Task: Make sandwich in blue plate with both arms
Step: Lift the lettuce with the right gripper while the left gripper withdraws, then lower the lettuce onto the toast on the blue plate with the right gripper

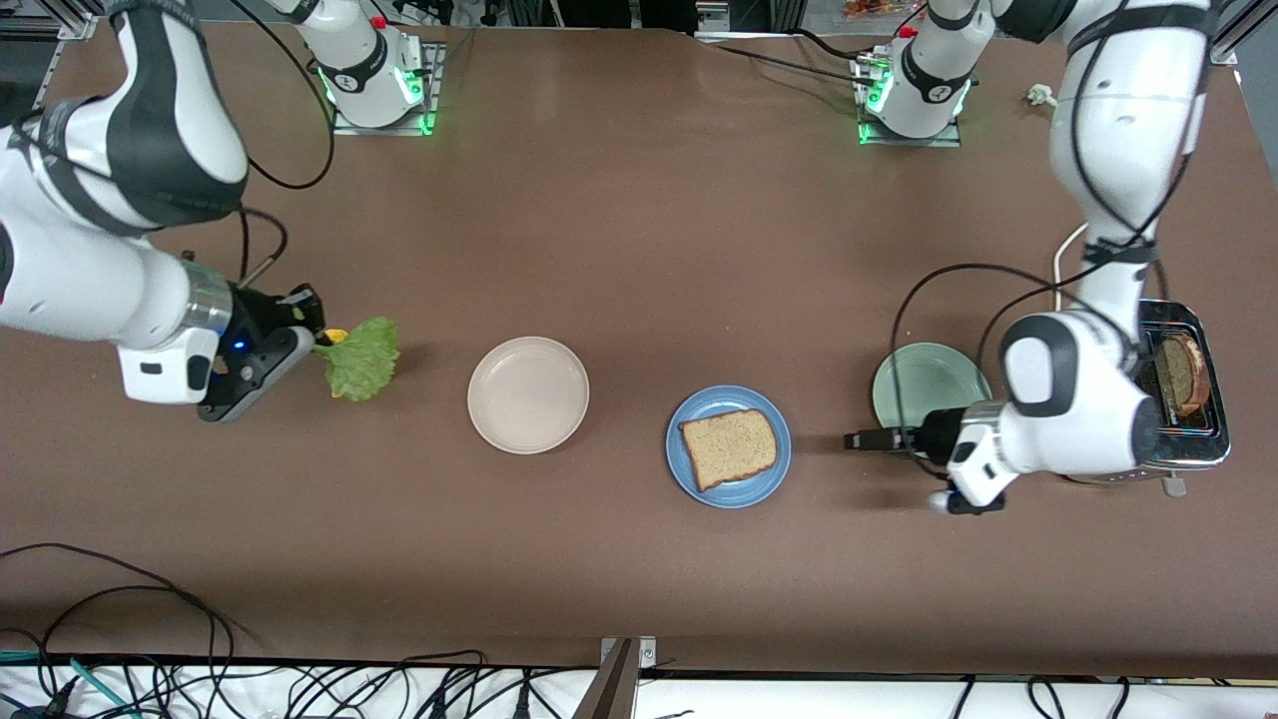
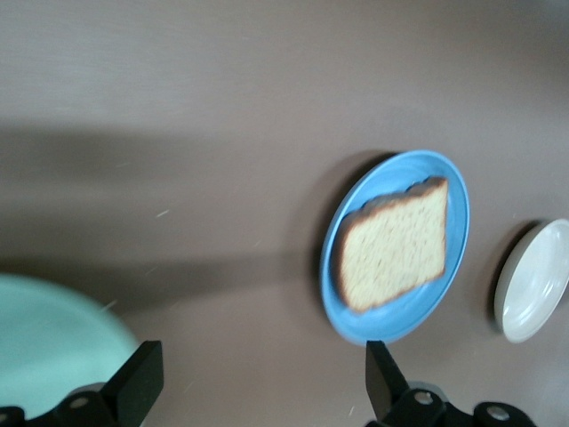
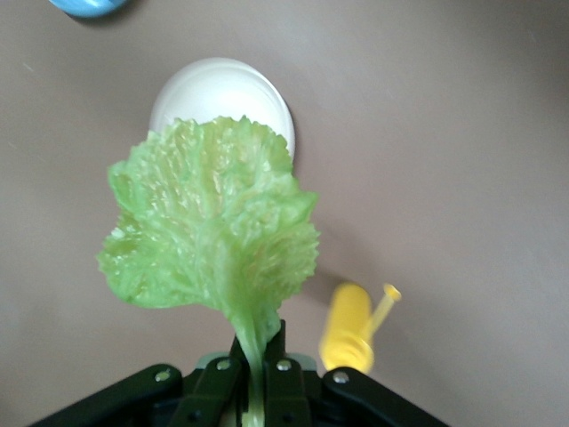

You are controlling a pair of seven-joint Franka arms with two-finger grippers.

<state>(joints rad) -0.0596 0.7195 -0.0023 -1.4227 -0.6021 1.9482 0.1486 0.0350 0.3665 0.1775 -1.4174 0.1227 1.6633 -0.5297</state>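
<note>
Lying on the round mid-blue plate (image 1: 729, 445) in the front view, one squarish brown bread slice (image 1: 729, 448) is seen; the left gripper (image 1: 867, 439) is held low just beside that plate, by the pale mint-green plate (image 1: 929, 382). A second bread slice (image 1: 1183, 373) is seen standing in the silver toaster (image 1: 1188, 399). The ruffled green lettuce leaf (image 1: 360, 358) is pinched by the right gripper (image 1: 318, 343) above a yellow bottle (image 1: 336, 337), with the beige-white plate (image 1: 528, 394) well apart.

Through the left wrist view, black fingers (image 2: 140, 381) are shown spread wide and empty, the blue plate ahead of them.

Through the right wrist view, fingers (image 3: 283, 378) are shown pressed onto the lettuce stem, the bottle beside them.
</note>
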